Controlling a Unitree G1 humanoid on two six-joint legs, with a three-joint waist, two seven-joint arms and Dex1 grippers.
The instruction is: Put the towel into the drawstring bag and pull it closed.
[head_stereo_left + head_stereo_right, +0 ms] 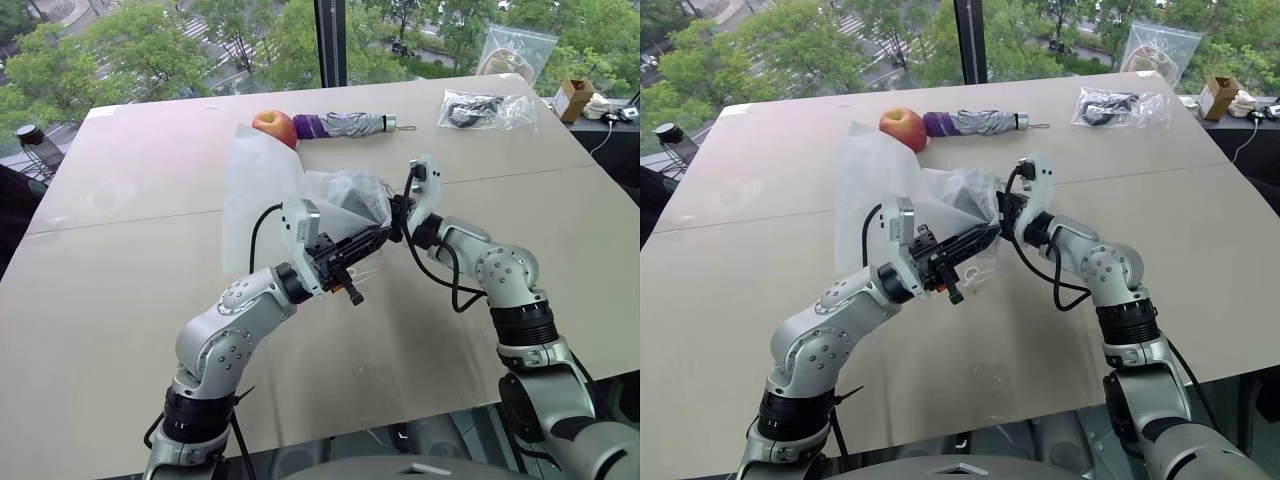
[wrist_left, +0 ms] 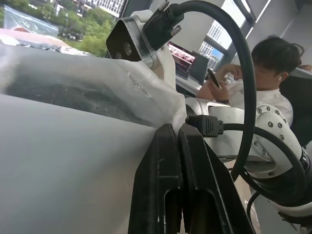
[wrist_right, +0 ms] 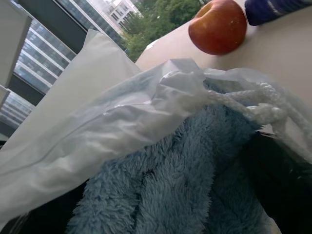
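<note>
Right wrist view: blue pile of the towel [image 3: 170,180] close up, lying at the gathered mouth of the drawstring bag [image 3: 97,131], white cords [image 3: 253,105] crossing beside it; apple [image 3: 217,27] on the counter beyond.
Left eye view: both arms meeting over the middle of the counter [image 1: 130,300], bag raised between them, its closed end running back toward the apple and the folded umbrella [image 1: 350,125].
Left gripper [image 1: 375,237]: jaws pressed fully together, pinching the thin white fabric at the bag's mouth and holding it up off the counter.
Right gripper [image 1: 398,212]: at the mouth from the opposite side, jaws spread wide by best reading, nothing clamped; fingertips themselves buried in fabric.
Towel position: judged mostly inside the bag, a fold at the opening, just ahead of the right jaws.
Bag axis: long axis from the mouth at the grippers away toward the apple, so deeper into the bag means away from the robot.
Key relation: cords on the right gripper's side of the mouth, right arm nearer them; left jaws anchoring the other side.
Likely next step: towel pushed farther in, then cords taken by the right jaws and drawn away from the left hold.
Risk: cords thin and half hidden in gathers, easy to miss; towel fold could catch in the closing mouth.
Background: person seated behind, in the left wrist view.
</note>
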